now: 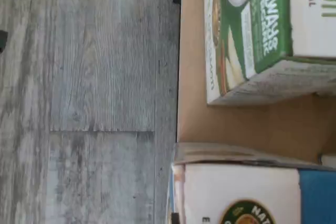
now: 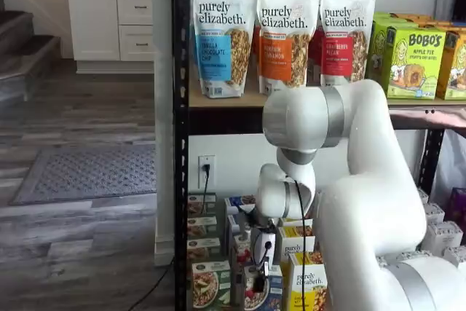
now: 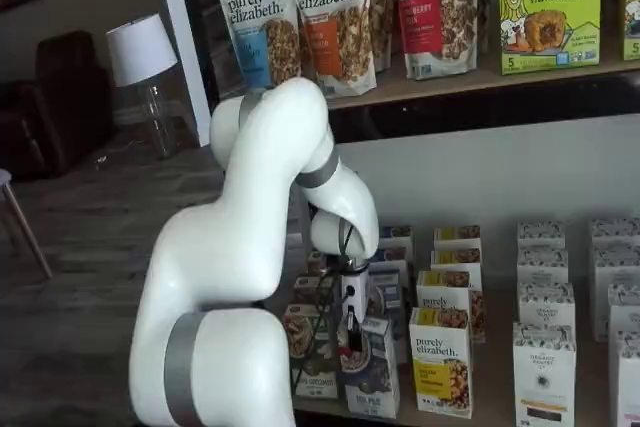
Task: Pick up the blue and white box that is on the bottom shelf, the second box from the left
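Note:
The blue and white box [image 3: 375,372] stands upright at the front of the bottom shelf [image 3: 495,387], between a green-fronted box [image 3: 300,332] and a yellow-fronted box [image 3: 440,367]. It also shows in a shelf view [image 2: 271,293] and in the wrist view [image 1: 247,192], where the green-fronted box [image 1: 252,30] is beside it. My gripper [image 3: 350,343] hangs at the box's top front corner, and it shows in both shelf views [image 2: 257,280]. Its black fingers are seen with no plain gap. I cannot tell if they grip the box.
Rows of small boxes [image 3: 545,347] fill the bottom shelf behind and to the right. Granola bags [image 2: 284,34] and green Bobo's boxes [image 2: 408,56] stand on the upper board. A black rack post [image 2: 180,143] stands left of the arm. Grey wood floor [image 1: 89,98] lies before the shelf.

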`<move>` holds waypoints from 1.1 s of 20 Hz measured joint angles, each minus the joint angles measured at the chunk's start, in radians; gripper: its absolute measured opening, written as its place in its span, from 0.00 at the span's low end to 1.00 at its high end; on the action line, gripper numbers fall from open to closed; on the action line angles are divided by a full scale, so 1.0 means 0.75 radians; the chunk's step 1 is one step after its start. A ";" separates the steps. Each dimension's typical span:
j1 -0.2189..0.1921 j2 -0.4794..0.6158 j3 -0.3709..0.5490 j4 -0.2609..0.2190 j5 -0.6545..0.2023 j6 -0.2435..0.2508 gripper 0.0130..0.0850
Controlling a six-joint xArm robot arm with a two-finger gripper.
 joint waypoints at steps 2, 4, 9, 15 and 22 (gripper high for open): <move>0.001 -0.028 0.044 0.016 -0.016 -0.015 0.50; 0.001 -0.048 0.075 0.020 -0.027 -0.019 0.50; 0.004 -0.138 0.208 0.038 -0.063 -0.037 0.50; 0.021 -0.266 0.392 0.039 -0.119 -0.028 0.50; 0.051 -0.406 0.560 0.043 -0.134 -0.005 0.50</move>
